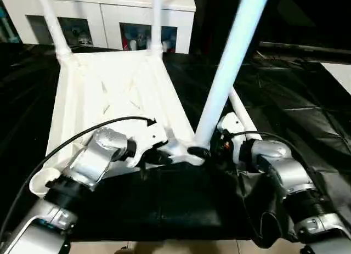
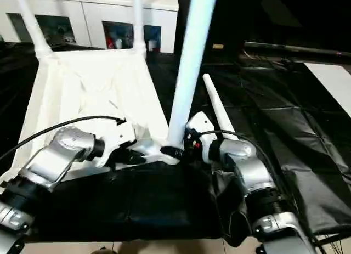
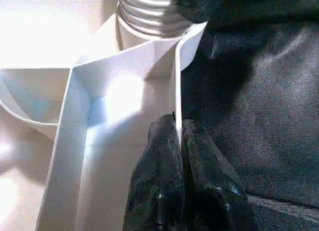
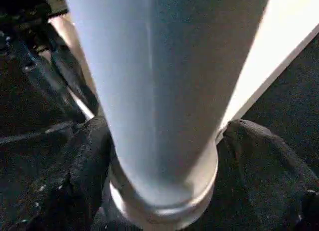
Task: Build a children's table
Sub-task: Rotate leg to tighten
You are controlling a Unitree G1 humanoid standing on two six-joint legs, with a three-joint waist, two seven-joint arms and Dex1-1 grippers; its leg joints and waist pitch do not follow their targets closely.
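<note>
The children's table top (image 1: 109, 89) lies upside down on the black-draped work table, ribs facing up. Two white legs (image 1: 52, 21) (image 1: 157, 18) stand in its far corner sockets. A third leg (image 1: 230, 62) stands upright in the near right socket. My right gripper (image 4: 167, 128) is open, with one finger (image 4: 84, 166) on each side of that leg's base. My left gripper (image 3: 179, 156) is shut on the thin rim of the top, just beside the same socket. A fourth leg (image 2: 216, 111) lies loose on the cloth to the right. The near left socket (image 1: 41, 180) is empty.
A white cabinet with glass doors (image 1: 109, 18) stands behind the work table. The black cloth (image 1: 296, 111) is wrinkled to the right, and the table's front edge (image 1: 164, 240) is close under my forearms. A black cable (image 1: 82, 136) loops over my left arm.
</note>
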